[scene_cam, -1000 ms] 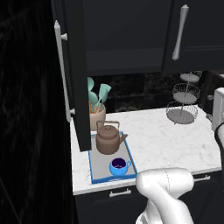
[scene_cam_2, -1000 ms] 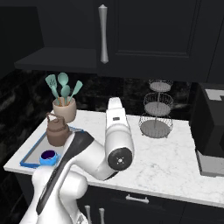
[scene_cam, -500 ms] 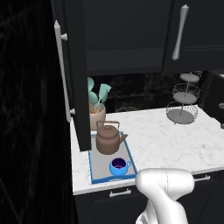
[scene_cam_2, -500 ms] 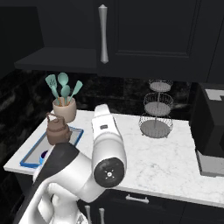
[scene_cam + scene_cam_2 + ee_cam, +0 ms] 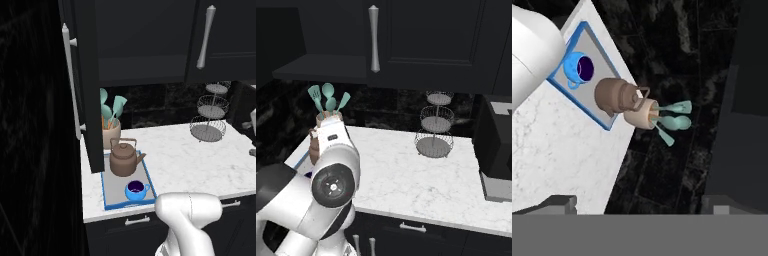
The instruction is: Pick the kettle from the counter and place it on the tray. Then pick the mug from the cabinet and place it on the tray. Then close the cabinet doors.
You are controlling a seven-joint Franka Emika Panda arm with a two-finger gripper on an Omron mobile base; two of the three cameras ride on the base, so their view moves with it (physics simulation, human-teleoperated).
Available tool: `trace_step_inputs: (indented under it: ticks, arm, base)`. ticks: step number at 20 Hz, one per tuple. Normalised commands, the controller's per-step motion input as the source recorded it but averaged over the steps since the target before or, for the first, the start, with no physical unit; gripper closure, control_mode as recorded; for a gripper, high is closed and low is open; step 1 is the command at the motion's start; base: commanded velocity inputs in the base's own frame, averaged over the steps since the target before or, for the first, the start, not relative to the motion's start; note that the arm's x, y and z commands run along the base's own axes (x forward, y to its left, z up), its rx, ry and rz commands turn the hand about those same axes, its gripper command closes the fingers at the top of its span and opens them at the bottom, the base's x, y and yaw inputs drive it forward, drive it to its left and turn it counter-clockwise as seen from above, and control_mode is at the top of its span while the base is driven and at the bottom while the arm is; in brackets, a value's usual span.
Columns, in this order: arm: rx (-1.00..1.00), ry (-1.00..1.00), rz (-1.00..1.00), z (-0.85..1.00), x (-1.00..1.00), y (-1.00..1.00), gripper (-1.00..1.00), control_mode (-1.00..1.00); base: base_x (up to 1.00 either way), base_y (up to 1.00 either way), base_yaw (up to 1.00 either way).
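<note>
Already on the tray: kettle and mug, cabinet door open

Partly hidden in the right base view, the kettle (image 5: 314, 146) shows as a brown sliver behind the white arm, which also covers nearly all of the tray there. Up in the cabinet (image 5: 145, 35) the dark interior is hard to read. At the bottom of the hand view the end effector (image 5: 639, 204) shows its two finger tips spread wide apart with nothing between them, high above the surface.

White and marble-veined, the surface (image 5: 185, 160) runs along a black glossy back wall over dark drawers. At its left end lies the tray (image 5: 108, 192), blue-rimmed; the kettle stands on the tray's rear half and the mug (image 5: 136, 190) on its front half, apart from each other. One of the cabinet doors (image 5: 85, 85) is swung open, its edge hanging over the tray's left rear corner.

Just behind the tray a beige utensil pot (image 5: 111, 131) holds teal utensils. Toward the right rear stands a tiered wire basket stand (image 5: 208, 120), well apart from the tray
</note>
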Motion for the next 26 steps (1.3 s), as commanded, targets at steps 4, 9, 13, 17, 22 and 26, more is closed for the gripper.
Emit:
trace_step_inputs:
  ticks: [4,9,13,17,22,26]
  arm:
    - [0.00,-0.03,0.00,0.05,-0.17,0.78,-1.00,-1.00]
    - [0.00,-0.09,0.01,0.01,-0.21,0.78,-1.00,-1.00]
    - [0.00,-0.19,0.07,0.00,-0.15,0.70,-1.00,-1.00]
    - [0.00,-0.25,0.11,0.00,-0.18,0.63,-1.00,-1.00]
    - [0.00,-0.28,0.16,-0.11,-0.17,0.62,-1.00,-1.00]
    - [0.00,-0.18,0.20,-0.37,-0.08,0.74,-1.00,-1.00]
  base:
    - [0.00,0.00,0.00]
    - [0.00,0.00,0.00]
    - [0.00,0.00,0.00]
    - [0.00,0.00,0.00]
    - [0.00,0.00,0.00]
    - [0.00,0.00,0.00]
